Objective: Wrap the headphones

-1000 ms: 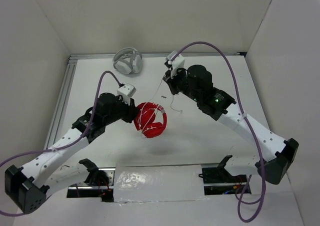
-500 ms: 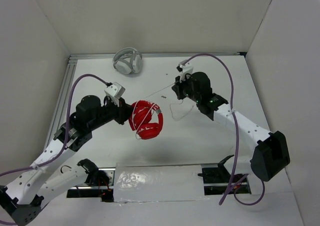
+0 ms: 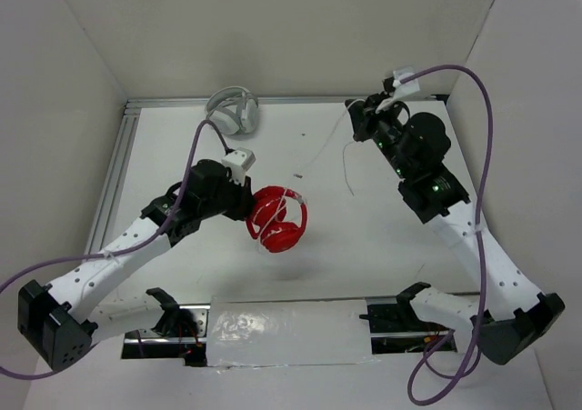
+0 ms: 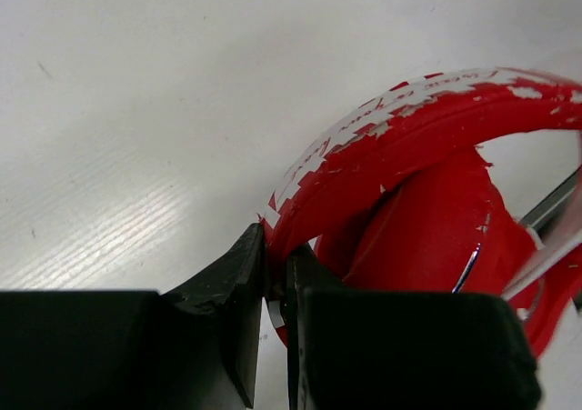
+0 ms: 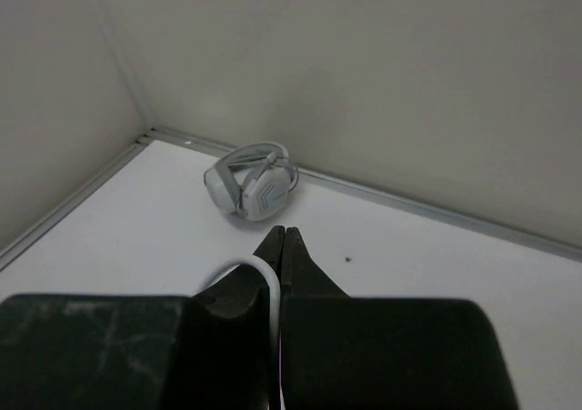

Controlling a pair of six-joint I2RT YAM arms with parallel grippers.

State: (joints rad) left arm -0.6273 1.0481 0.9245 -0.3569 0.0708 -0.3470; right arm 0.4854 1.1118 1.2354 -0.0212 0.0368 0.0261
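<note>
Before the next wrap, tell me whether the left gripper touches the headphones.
Touching. Left wrist view: the left gripper is clamped on the headphones, at the band's edge.

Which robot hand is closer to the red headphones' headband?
Left. The left gripper is shut on the headband itself; the right gripper is away at the back right, pinching only the white cable.

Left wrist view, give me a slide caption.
The left end effector pinches the red headphones by the headband over a white table.
</note>
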